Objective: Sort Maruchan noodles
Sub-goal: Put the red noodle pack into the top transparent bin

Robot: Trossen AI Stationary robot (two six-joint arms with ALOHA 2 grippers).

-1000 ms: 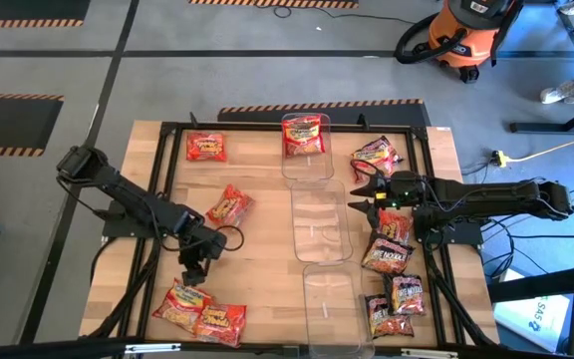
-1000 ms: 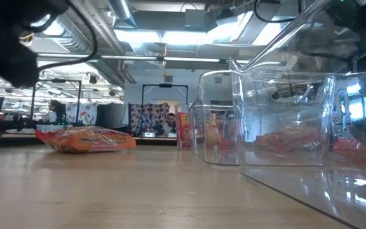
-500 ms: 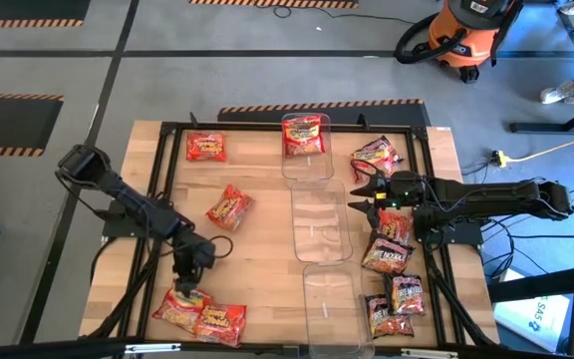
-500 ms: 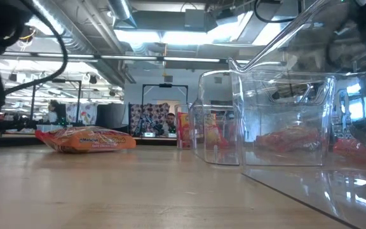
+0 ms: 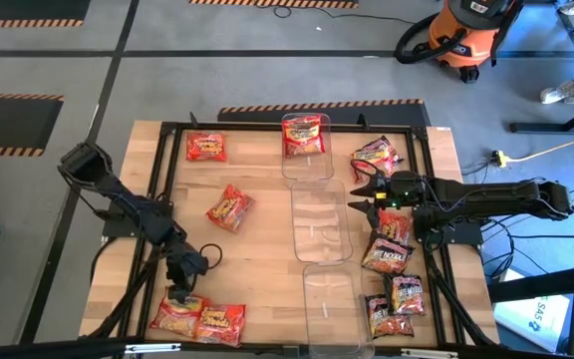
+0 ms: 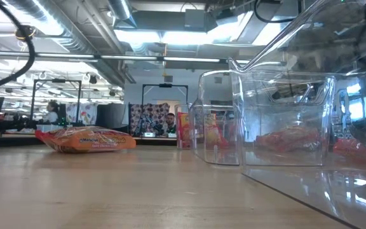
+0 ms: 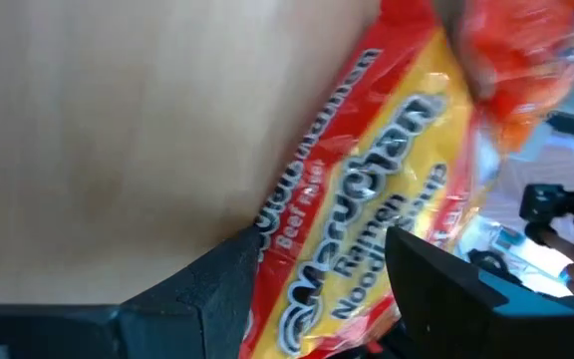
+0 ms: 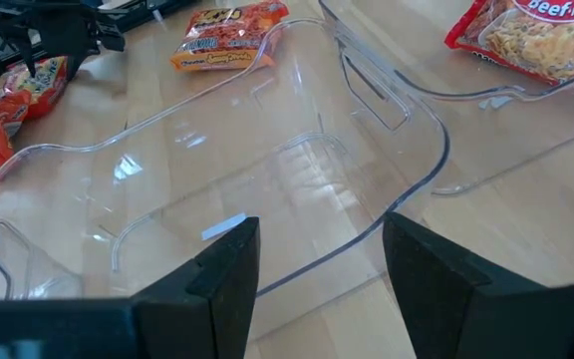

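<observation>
Left tool (image 5: 178, 297) spread over beef packet (image 7: 367, 209), far bin (image 5: 307, 160) holding 1 packet (image 5: 303, 135).

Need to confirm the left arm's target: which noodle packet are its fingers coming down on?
The red-yellow beef packet at the table's near left corner, the left one of the touching pair. The left gripper sits open over it; the loose packets outside the pair lie well away.

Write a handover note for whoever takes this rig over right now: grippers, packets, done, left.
Left gripper: open, straddling a red-yellow crinkly ramen packet at the table's near-left corner, not gripped.
Right gripper: open, empty, beside the middle clear plastic bin.
Done: one red packet lies in the far bin.
Left: loose packets on both sides of the bins; middle and near bins hold none.
</observation>
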